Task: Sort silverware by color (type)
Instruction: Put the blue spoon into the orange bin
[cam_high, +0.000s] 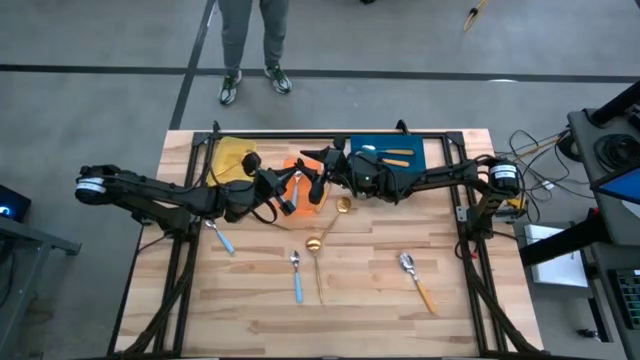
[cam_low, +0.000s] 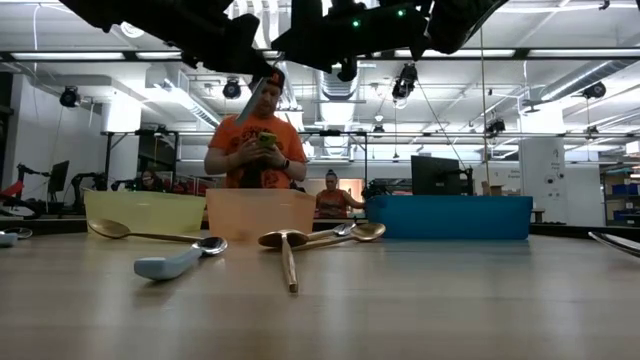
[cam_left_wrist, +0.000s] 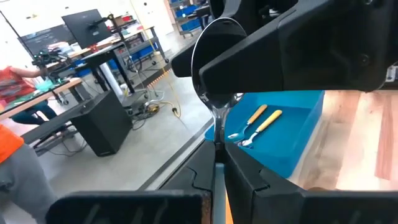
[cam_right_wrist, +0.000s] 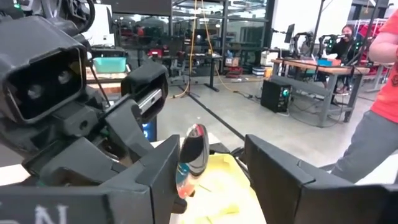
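**Two grippers meet over the orange bin with one spoon between them**

Both arms reach to the middle back of the bench (cam_high: 350, 290) and meet above the orange bin (cam_high: 312, 192). The left gripper (cam_high: 293, 196) is pressed together on the blue handle of a spoon (cam_high: 296, 181); in the left wrist view the spoon's silver bowl (cam_left_wrist: 217, 65) stands up from between the dark fingers. The right gripper (cam_high: 318, 175) is just beside it, with its fingers spread, and in the right wrist view the same silver bowl (cam_right_wrist: 192, 155) shows in the gap between them. I cannot tell if the right fingers touch the spoon.

Three bins stand in a row at the back edge: the yellow bin (cam_high: 232, 158) on the left, the orange bin in the middle, the blue bin (cam_high: 390, 152) on the right. Two spoons with orange handles (cam_left_wrist: 258, 121) lie inside the blue bin.

On the open bench lie more spoons. A blue-handled spoon (cam_high: 219, 237) lies near the left side, and another blue-handled spoon (cam_high: 297, 275) lies in the middle front. Two gold spoons (cam_high: 318, 250) lie close together in the middle, one with its bowl near the orange bin. An orange-handled spoon (cam_high: 417, 281) lies toward the right front, apart from the others.

Behind the bench stands a person (cam_low: 255, 140) in an orange shirt.
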